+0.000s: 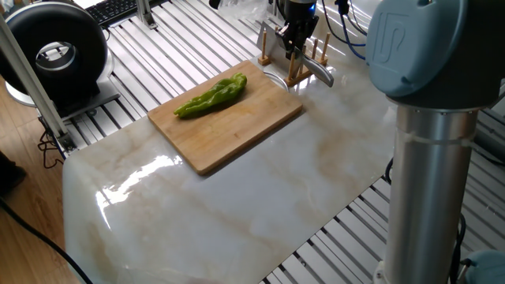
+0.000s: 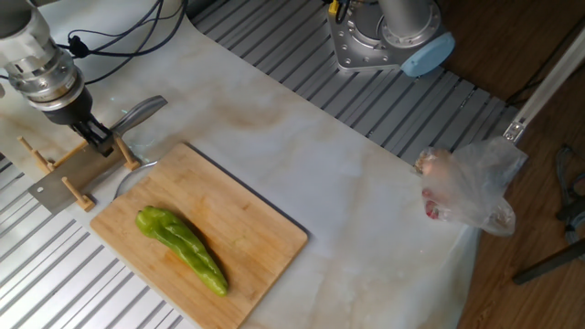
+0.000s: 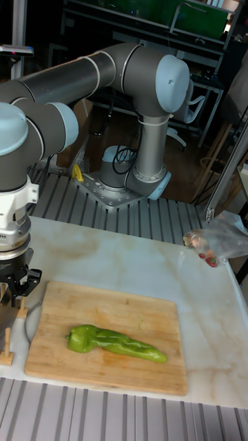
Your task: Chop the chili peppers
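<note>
I've got the gripper (image 2: 98,137) part open over the knife near the handle (image 2: 142,111); whole chili pepper (image 2: 181,249) looks light, soft, roll-prone.

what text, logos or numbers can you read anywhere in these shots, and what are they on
"UR" style logo: embossed on the blue joint cap of the robot arm, near view; stylised, only roughly legible.
Round emblem on the hub of the black round device: too small to read.
Keyboard keys: too blurred to read.
Chili pepper, cutting board, plastic bag: no text visible.
</note>
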